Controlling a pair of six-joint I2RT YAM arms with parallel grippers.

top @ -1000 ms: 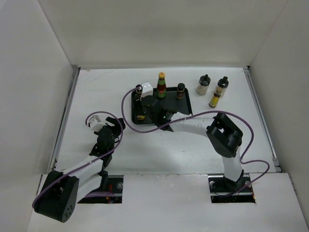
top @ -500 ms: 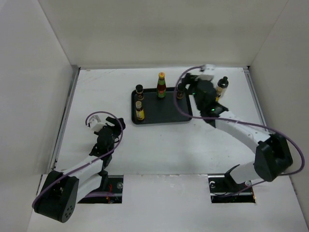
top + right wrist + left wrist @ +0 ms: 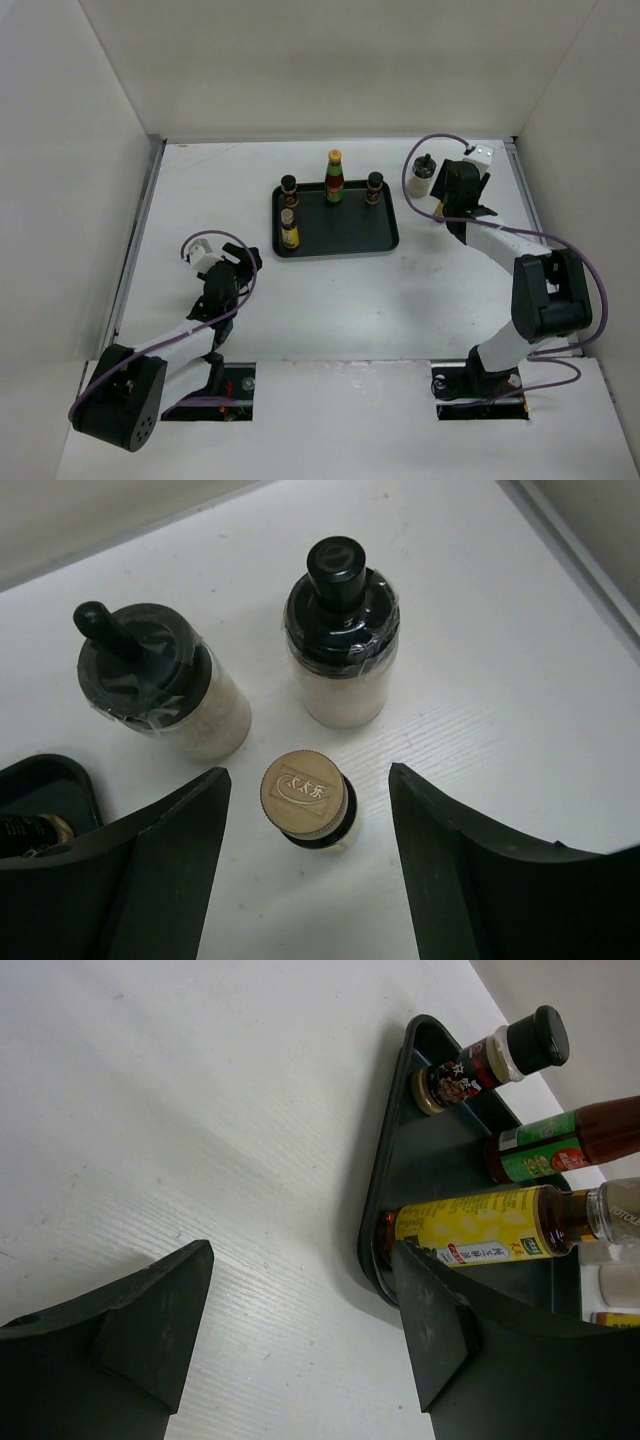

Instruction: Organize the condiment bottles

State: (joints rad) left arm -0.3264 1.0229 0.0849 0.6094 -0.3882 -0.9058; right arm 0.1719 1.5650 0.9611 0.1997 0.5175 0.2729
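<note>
A second ago the right arm was reaching over the black tray [image 3: 350, 228]; now it is hanging at the far right of the desk [image 3: 200, 200], while the left arm is staying where it was. The right tool [image 3: 306, 776] is holding its fingers apart, straddling the gold-capped bottle [image 3: 304, 800] without touching it. The left tool [image 3: 300, 1260] is also waiting apart and empty, facing the tray's near corner. Four bottles are standing in the tray, among them the red sauce bottle [image 3: 334, 178], and three are sitting out on the desk. The gold-capped bottle is standing just beside the spouted cream bottle [image 3: 165, 685] and the round-capped cream bottle [image 3: 340, 640], so a descending finger is probably risking a nudge that topples a neighbour. Closing only on the short cap is likely inviting a slip or tilt during the carry
</note>
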